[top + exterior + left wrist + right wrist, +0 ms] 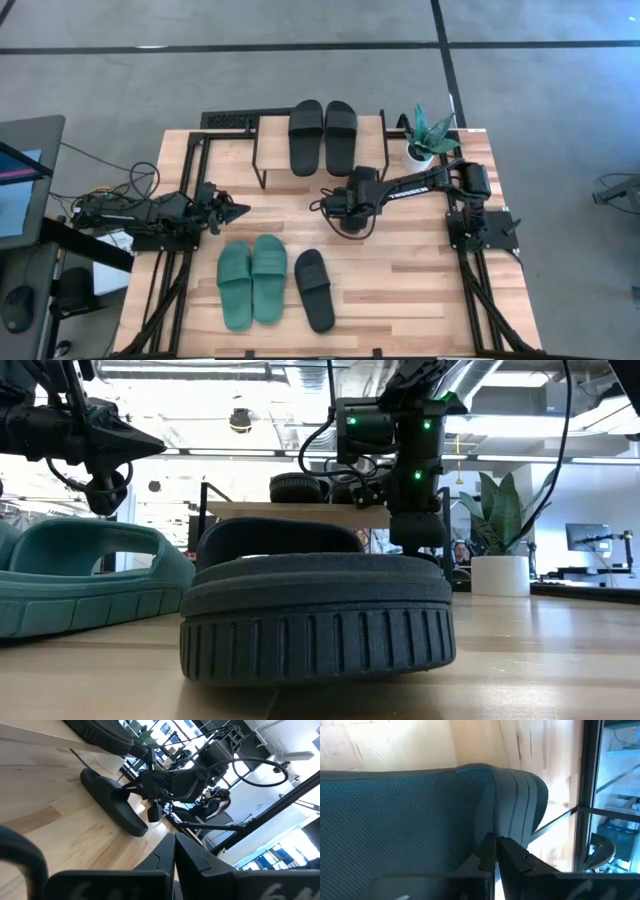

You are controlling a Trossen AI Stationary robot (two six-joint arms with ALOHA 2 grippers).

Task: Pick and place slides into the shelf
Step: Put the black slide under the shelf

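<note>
At the bench's (pixel 400 290) left edge the left gripper (pixel 238 211) hovers with its dark fingers (pixel 172 851) pressed together on nothing, pointing right across bare planks. Nearer than it, a pair of dark green rubber slides (pixel 252 280) lies side by side, and just to their right a single matte black rubber slide (pixel 314 290) lies slightly askew, apart from the green pair. Open wood runs from that slide to the bench's right edge.

At the far middle stands the low shelf with a light wood top on thin black legs (pixel 372 135), carrying a pair of matte black slides (pixel 323 135) side by side; bare top remains to either side of them. Just in front of the shelf, the right gripper (pixel 352 215) is low over a fourth black slide (pixel 420 815), its fingers (pixel 487 851) shut together; whether they pinch it, I cannot tell. A small potted plant in a white pot (pixel 428 140) stands at the far right corner, close beside the right arm.
</note>
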